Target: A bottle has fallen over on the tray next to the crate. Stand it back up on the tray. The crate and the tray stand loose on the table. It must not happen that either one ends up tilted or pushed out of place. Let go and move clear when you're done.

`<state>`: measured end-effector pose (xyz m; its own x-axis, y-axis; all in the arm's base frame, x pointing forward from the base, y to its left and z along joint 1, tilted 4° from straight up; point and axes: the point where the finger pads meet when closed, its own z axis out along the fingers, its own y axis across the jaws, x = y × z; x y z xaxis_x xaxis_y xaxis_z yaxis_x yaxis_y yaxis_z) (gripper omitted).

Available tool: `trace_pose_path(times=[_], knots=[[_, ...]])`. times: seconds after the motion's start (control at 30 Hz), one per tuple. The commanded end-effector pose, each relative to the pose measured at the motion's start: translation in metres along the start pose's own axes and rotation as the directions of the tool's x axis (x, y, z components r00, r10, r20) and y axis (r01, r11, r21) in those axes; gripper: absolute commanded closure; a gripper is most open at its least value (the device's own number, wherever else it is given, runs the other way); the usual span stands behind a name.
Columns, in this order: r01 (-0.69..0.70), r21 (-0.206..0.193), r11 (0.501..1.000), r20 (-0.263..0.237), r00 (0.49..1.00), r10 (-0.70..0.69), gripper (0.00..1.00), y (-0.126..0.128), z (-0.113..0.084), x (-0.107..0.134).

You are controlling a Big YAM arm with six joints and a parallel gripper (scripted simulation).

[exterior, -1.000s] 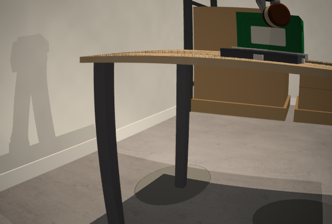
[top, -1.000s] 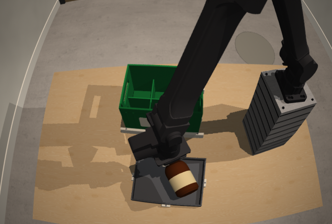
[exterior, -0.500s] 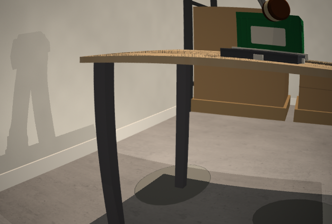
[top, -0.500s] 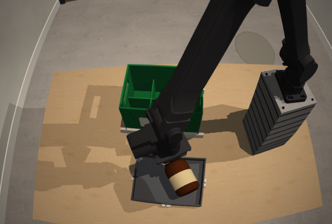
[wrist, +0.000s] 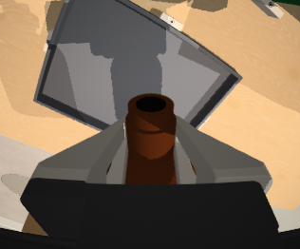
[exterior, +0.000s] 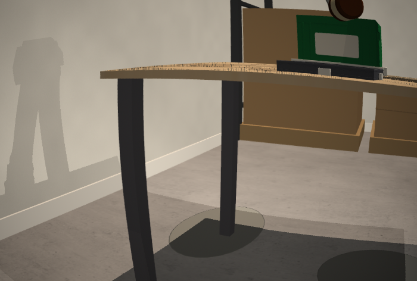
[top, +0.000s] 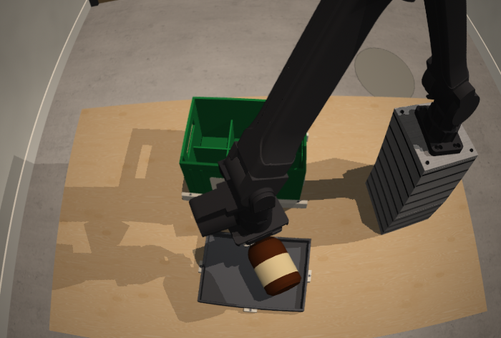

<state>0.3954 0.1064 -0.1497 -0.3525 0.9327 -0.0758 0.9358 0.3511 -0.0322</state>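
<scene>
The hand [wrist: 150,163] is closed on the neck of the bottle [top: 274,266], with 1 grey finger [wrist: 111,151] on each side of the neck in the wrist view. The bottle is brown with a cream band around its body. It hangs in the air above the tray [top: 216,281], well clear of the tray floor; the exterior view shows the bottle [exterior: 346,5] level with the top edge of the crate [exterior: 338,40] and well above the tray [exterior: 330,68]. The bottle is tilted, not upright: in the top view its base points toward the near right corner of the tray, and in the exterior view the round base faces the camera. The wrist view shows the open mouth of the bottle [wrist: 151,132] at the centre, with the dark grey tray [wrist: 80,67] below it. The tray is rectangular with a low rim and rests on the wooden counter [top: 384,268], just in front of the green crate [top: 210,135]. The crate has inner dividers and a cut-out in its side wall. The arm [top: 320,66] reaches over the crate from its ribbed base block [top: 416,175] at the right of the counter.
</scene>
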Motion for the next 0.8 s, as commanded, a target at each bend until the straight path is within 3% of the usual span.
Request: trace_pose_path(times=[0.0,0.77], knots=[[-0.008,-0.032,0.999,-0.001,1.0,0.008,1.0,0.0089,-0.0199,0.0023],[-0.007,-0.034,0.999,-0.001,1.0,0.007,1.0,0.0098,-0.0297,0.0026]])
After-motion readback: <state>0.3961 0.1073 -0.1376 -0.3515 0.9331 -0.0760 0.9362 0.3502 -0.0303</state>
